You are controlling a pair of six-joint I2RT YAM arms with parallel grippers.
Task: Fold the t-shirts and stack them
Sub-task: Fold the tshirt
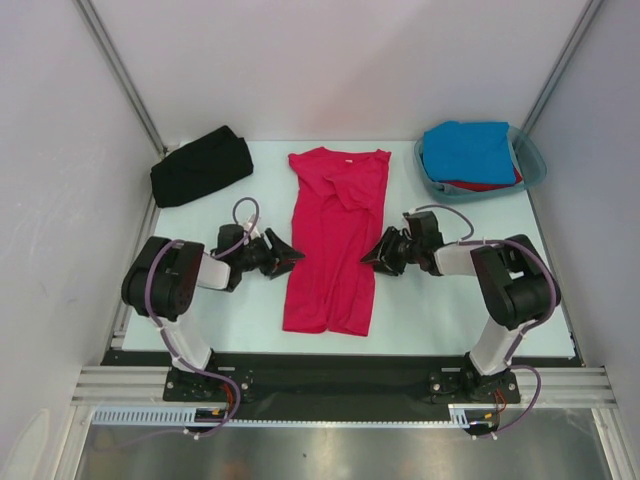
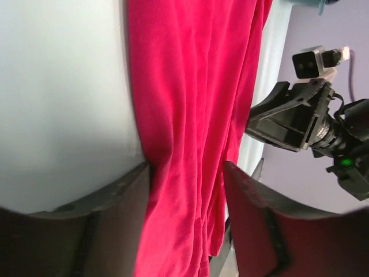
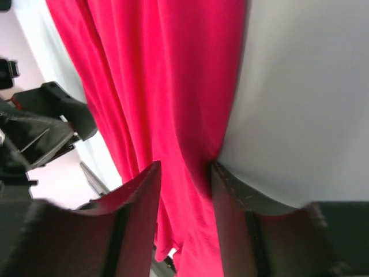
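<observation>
Pale table [image 1: 250,315] between white walls: the pink shirt [image 1: 335,240], narrowed lengthwise, lies at centre, the folded black shirt [image 1: 200,168] far left and the tub [image 1: 535,165] far right, as left gripper [image 1: 290,252] and right gripper [image 1: 372,255] each close on an opposite long edge at mid-length, apparently for a crosswise fold.

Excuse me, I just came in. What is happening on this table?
The robot is handling the crimson-pink t-shirt, laid flat in the middle. The left gripper is at its left edge, the right gripper at its right edge, each with cloth between its fingers; whether they already pinch it is unclear. A black t-shirt lies at the far left; a blue t-shirt sits on a red one in the teal tub, far right.
</observation>
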